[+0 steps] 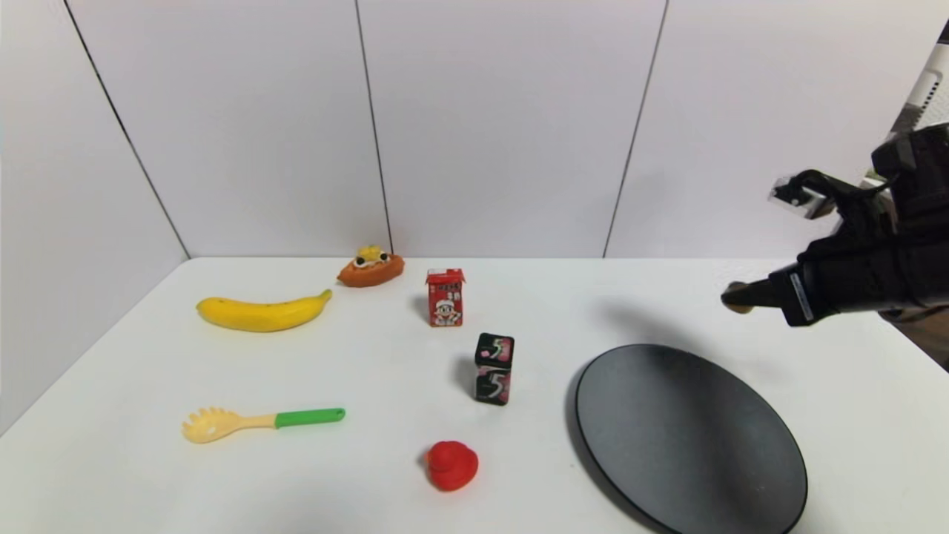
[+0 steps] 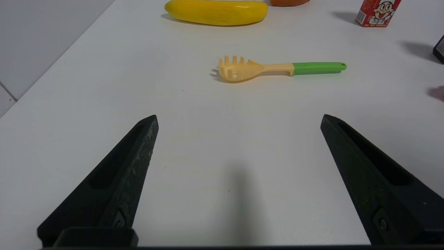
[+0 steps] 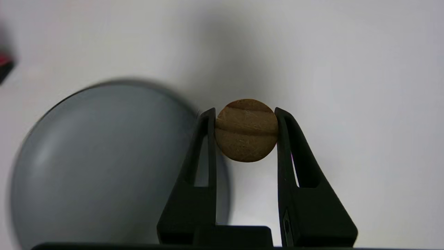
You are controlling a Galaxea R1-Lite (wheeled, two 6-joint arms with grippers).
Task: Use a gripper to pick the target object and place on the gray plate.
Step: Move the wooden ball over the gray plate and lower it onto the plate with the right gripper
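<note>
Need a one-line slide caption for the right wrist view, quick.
Right gripper pinching the small tan grooved wooden cylinder above the white table, beside the round dark gray plate.

From my station I can read little. The black gum box (image 1: 494, 368) standing on the table (image 1: 371, 475) carries a large pink "5" on its front face, and a similar mark on its top. The small red milk carton (image 1: 445, 297) shows a cartoon boy's face and white characters near its top, but I cannot make those characters out.
</note>
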